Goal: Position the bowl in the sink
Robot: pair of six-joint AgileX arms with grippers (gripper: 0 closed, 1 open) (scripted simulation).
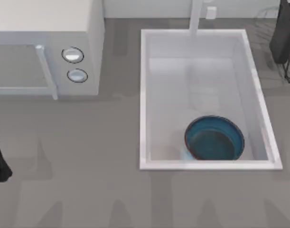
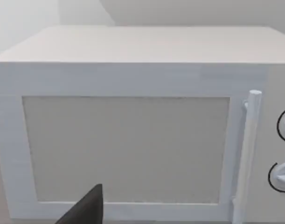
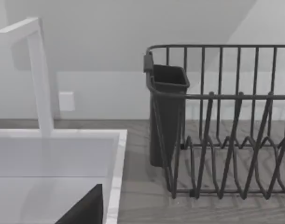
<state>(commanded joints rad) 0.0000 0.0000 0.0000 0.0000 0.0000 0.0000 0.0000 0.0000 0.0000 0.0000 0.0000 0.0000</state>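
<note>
Fingers on both arms can't be judged from your views, a dark sliver at each wrist camera perhaps being one fingertip; you have the bowl [image 1: 214, 138] resting upright inside the sink [image 1: 144, 99], against its near wall, right of the microwave [image 1: 90, 28].

Bowl [image 1: 214, 138] sits inside the sink [image 1: 146, 99], at its near end, toward the right. Faucet [image 1: 196, 18] stands at the sink's far rim. Microwave [image 1: 50, 28] on the tabletop [image 1: 88, 190] left of the sink, well apart from it. Dish rack [image 3: 226, 126] just beyond the sink's far right corner, right of the faucet.
</note>
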